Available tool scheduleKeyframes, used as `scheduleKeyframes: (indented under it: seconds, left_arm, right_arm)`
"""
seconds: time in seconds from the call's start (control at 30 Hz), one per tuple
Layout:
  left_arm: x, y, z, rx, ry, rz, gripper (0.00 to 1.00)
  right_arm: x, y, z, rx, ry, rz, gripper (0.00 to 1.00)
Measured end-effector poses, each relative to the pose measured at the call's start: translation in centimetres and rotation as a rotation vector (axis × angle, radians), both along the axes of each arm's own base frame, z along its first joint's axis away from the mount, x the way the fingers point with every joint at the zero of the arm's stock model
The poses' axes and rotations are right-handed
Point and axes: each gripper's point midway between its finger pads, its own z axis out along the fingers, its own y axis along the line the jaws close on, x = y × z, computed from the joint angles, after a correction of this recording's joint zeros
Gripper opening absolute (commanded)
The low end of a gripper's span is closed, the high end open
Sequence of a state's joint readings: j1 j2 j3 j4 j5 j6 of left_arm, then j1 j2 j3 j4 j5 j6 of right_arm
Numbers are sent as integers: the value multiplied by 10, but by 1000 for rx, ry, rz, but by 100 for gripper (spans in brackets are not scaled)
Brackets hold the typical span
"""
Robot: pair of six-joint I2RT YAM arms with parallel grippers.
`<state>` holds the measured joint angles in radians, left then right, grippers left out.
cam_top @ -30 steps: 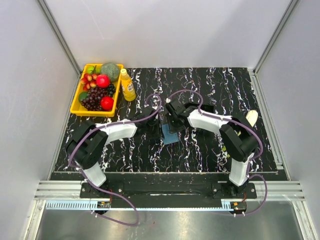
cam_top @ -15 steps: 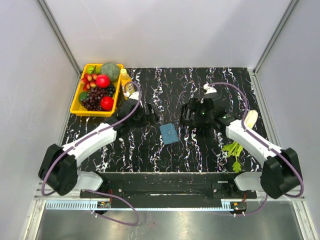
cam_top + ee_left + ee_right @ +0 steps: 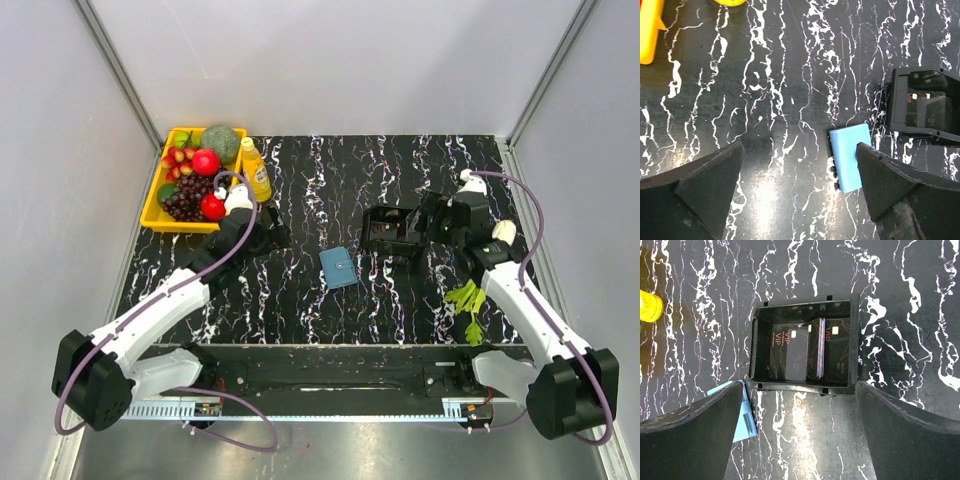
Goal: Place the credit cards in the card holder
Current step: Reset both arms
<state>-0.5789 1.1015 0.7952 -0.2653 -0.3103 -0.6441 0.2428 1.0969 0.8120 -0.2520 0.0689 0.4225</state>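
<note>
The blue card holder (image 3: 338, 267) lies folded flat on the black marbled table, with nothing gripping it. In the left wrist view the card holder (image 3: 849, 157) sits just beside my right finger. Dark credit cards (image 3: 790, 354) marked VIP stand inside a black box-like frame (image 3: 389, 229), next to a stack of cards (image 3: 821, 347) seen edge-on. My left gripper (image 3: 267, 236) hovers open to the left of the card holder and holds nothing. My right gripper (image 3: 428, 218) is open at the frame's right side, also with nothing in it. The card holder's corner (image 3: 747, 416) shows by its left finger.
A yellow tray (image 3: 151, 214) of fruit stands at the back left with a yellow bottle (image 3: 255, 170) beside it. A green leafy sprig (image 3: 467, 300) lies at the right near my right arm. A pale object (image 3: 503, 232) peeks out behind that arm.
Both grippers opened and drew away from the card holder, the left arm swinging left and the right arm swinging right. The card holder now lies alone on the table.
</note>
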Motion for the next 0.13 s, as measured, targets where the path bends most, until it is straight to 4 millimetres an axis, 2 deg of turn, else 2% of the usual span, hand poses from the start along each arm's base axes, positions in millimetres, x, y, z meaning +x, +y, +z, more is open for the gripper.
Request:
scheduleKeyframes:
  seconds: [0.13]
  left_arm:
    - [0, 10, 1, 27, -11, 33, 99]
  right_arm:
    - [0, -8, 10, -17, -37, -30, 99]
